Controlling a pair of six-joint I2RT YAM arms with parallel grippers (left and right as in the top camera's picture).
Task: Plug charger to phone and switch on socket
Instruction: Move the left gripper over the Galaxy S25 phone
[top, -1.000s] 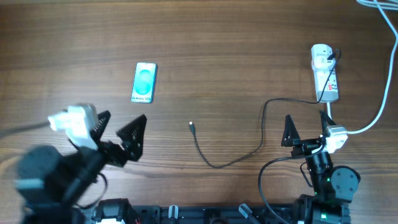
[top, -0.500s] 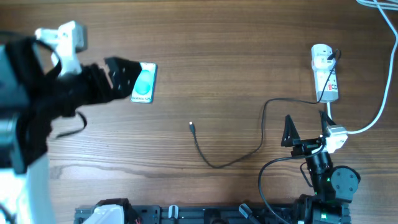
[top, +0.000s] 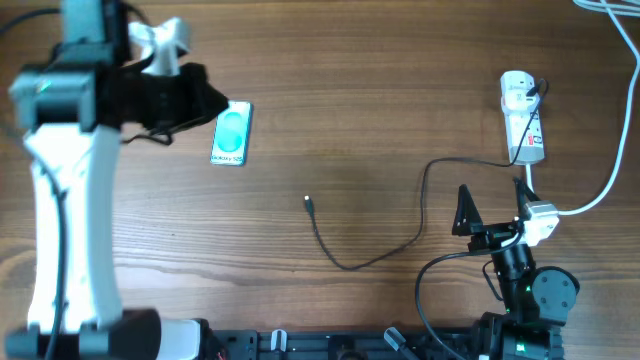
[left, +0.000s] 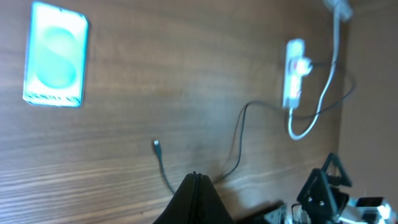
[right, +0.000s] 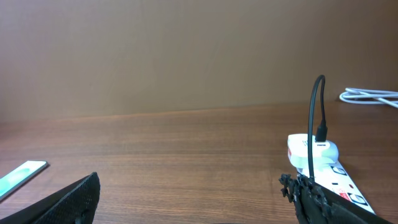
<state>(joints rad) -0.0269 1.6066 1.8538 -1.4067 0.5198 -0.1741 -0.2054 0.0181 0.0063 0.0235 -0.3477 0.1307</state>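
The phone (top: 232, 133), cyan screen up, lies at the left of the wooden table; the left wrist view has it at upper left (left: 55, 62). My left gripper (top: 216, 102) hovers raised just left of it, its jaws shut with nothing between them (left: 194, 179). The charger is a thin black cable whose connector tip (top: 308, 203) lies loose mid-table. It loops right and up to its black plug (top: 533, 93), seated in the white socket (top: 521, 120). My right gripper (top: 493, 202) stands open just in front of the socket, holding nothing (right: 193, 205).
A thick white cable (top: 612, 170) runs from the far right corner round to the white socket. The right arm's base (top: 530, 295) sits at the front right edge. The left arm's white link (top: 60, 220) spans the left side.
The left arm swung up from the front left to beside the phone, and its gripper went from open to shut. The right arm, cable and phone stayed put.
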